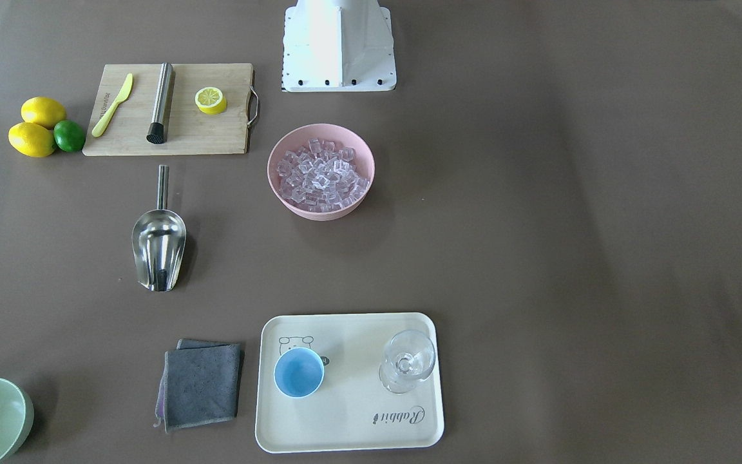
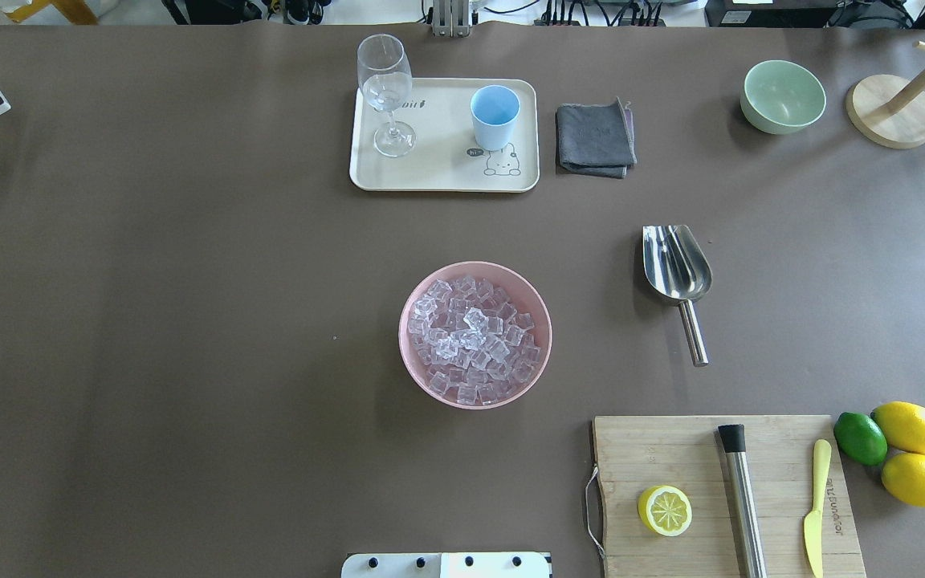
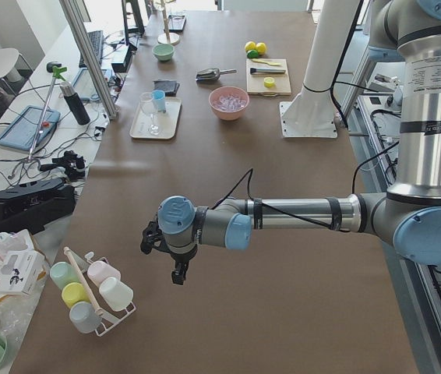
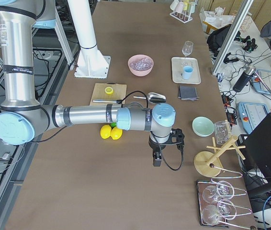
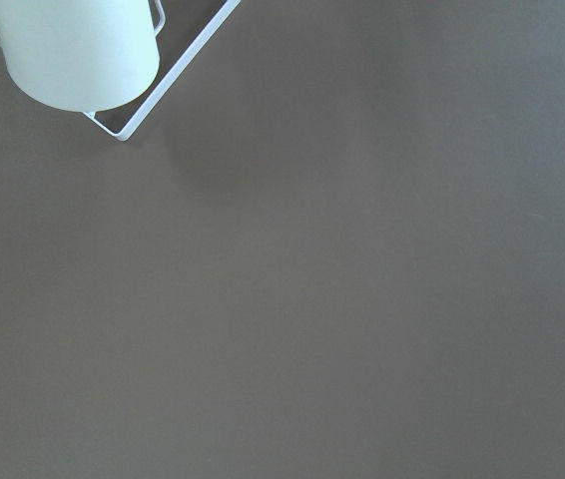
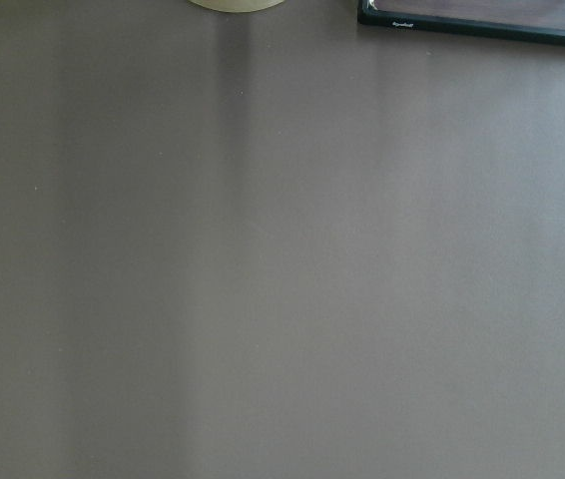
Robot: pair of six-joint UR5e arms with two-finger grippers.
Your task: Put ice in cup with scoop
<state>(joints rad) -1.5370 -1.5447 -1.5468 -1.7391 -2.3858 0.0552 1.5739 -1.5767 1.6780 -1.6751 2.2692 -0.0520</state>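
Note:
The ice (image 2: pixel 474 341) is a heap of clear cubes in a pink bowl (image 2: pixel 413 353) at the table's middle, also seen in the front view (image 1: pixel 321 174). The light-blue cup (image 2: pixel 495 116) stands upright and empty on a cream tray (image 2: pixel 438 172) at the far side. The steel scoop (image 2: pixel 676 261) lies on the table right of the bowl, handle toward the robot. My left gripper (image 3: pixel 178 271) shows only in the left side view and my right gripper (image 4: pixel 157 158) only in the right side view. Both are far from these things, and I cannot tell whether they are open or shut.
A stemmed glass (image 2: pixel 385 88) shares the tray. A folded grey cloth (image 2: pixel 595 138) and a pale green bowl (image 2: pixel 782 96) lie to its right. A cutting board (image 2: pixel 719 490) holds a steel cylinder, a yellow knife and half a lemon, with lemons and a lime (image 2: pixel 860 437) beside it.

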